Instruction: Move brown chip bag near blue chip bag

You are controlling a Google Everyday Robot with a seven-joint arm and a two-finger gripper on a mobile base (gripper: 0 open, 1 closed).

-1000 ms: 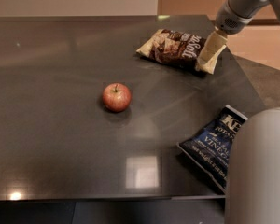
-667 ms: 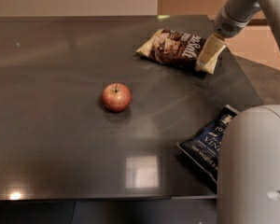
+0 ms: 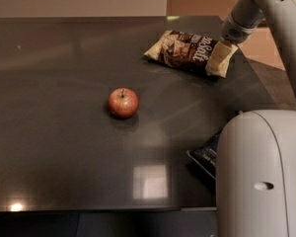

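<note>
Grasp step: gripper (image 3: pixel 226 42) at right cream end of brown chip bag (image 3: pixel 185 51), upper right; can't tell if it's clamped. Blue chip bag (image 3: pixel 206 157) lower right, mostly behind robot body (image 3: pixel 261 177). Next, probably: confirm grip, carry bag down-frame beside blue

- Gripper (image 3: pixel 227 43): small pale end piece at the arm's tip, down at the right cream end of the crinkly brown chip bag (image 3: pixel 187 51). Touching it or just above it, cannot tell.
- Wrist (image 3: pixel 239 22): grey cylindrical segment, slanting up and to the right from the bag's right end.
- Upper arm link (image 3: pixel 282 19): smooth, pale grey, running from the top edge downward, right of the bag.
- Rounded white housing (image 3: pixel 259 152): large, nearest the camera, well below and right of the bag, with a small oval recess on its face.
</note>
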